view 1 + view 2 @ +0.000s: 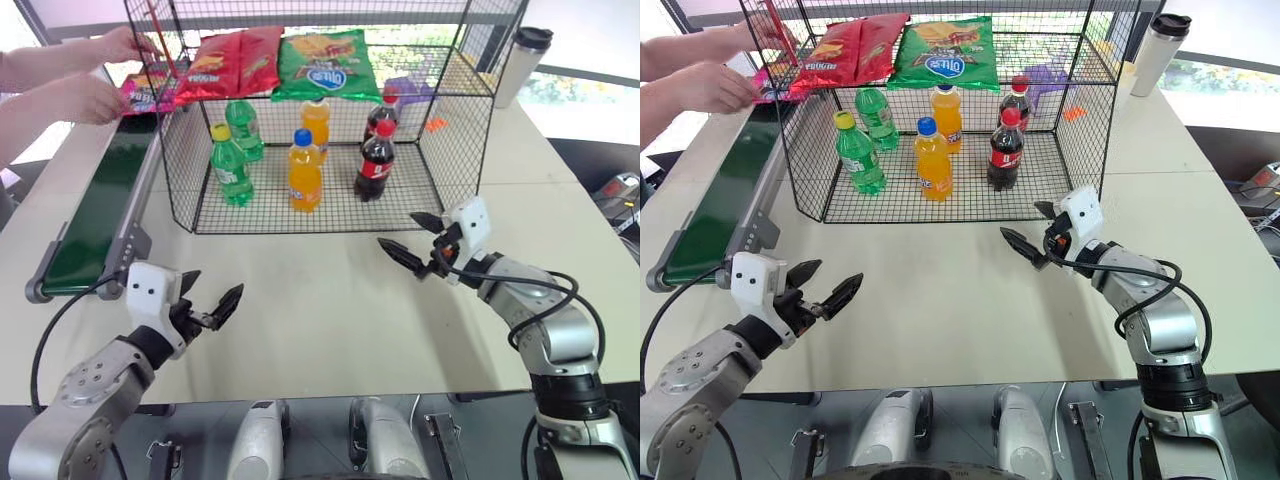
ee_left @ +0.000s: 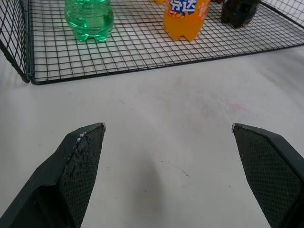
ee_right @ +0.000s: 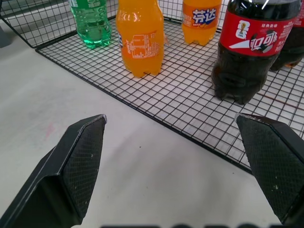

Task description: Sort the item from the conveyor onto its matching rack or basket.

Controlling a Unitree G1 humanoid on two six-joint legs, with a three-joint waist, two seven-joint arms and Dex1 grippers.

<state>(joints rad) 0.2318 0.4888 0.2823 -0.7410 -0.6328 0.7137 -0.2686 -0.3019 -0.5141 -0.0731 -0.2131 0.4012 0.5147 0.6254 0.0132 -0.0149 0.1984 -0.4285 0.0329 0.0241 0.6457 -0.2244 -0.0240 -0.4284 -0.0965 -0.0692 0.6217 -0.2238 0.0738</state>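
While the belt waits, both arms hover low over the pale table (image 1: pixel 330 320), nearest the camera. The left gripper (image 1: pixel 205 300) has its fingers spread wide, nothing between them; the right gripper (image 1: pixel 415 240) is likewise released and empty, poised just in front of the wire-mesh cage (image 1: pixel 470 120). Beyond them, on the cage's lower floor, stand green bottles (image 1: pixel 230 165), orange bottles (image 1: pixel 304 170) and cola bottles (image 1: pixel 376 160). Up on the mesh shelf lie a red bag (image 1: pixel 228 62) and a green bag (image 1: pixel 322 62).

And there, at the far end of the conveyor (image 1: pixel 100 215), sits the pink crisp bag (image 1: pixel 147 90), well apart from both grippers. A person's hand (image 1: pixel 90 98) rests on it, so much of it is hidden. It appears to lie flat, its long axis seemingly running across the belt toward the cage, though that is hard to confirm.

Judging by the glossy film, it should be light, soft and slippery, puffed with air, the contents brittle. A gentle pinch on a crimped end seam or a corner looks safest; squeezing the belly risks crushing the crisps or letting it slide out.
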